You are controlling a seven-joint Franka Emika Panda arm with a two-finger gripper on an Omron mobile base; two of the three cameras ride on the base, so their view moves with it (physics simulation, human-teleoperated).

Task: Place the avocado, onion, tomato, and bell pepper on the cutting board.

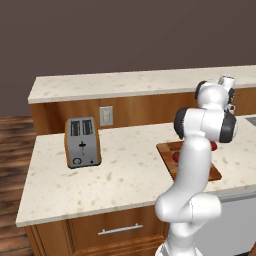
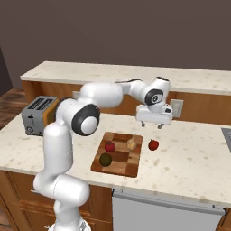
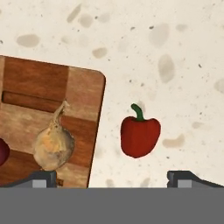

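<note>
Hand view showing the bell pepper [image 3: 140, 136] lying on the speckled worktop [image 3: 175, 52] just beside the cutting board [image 3: 83, 87], red and glossy with a curled green stem. Hovering above with the claw [image 2: 152, 125] open and empty. Probably best centring over the body, descending straight, closing gently below the stem.

The cutting board [image 2: 118, 154] is checkered dark and light brown. On it sit a tan onion [image 2: 131, 144], a dark olive avocado [image 2: 106, 159] and a red tomato [image 2: 109, 146]. The bell pepper [image 2: 153, 145] is red with a green stem, on the cream speckled surface [image 2: 189, 153].
</note>
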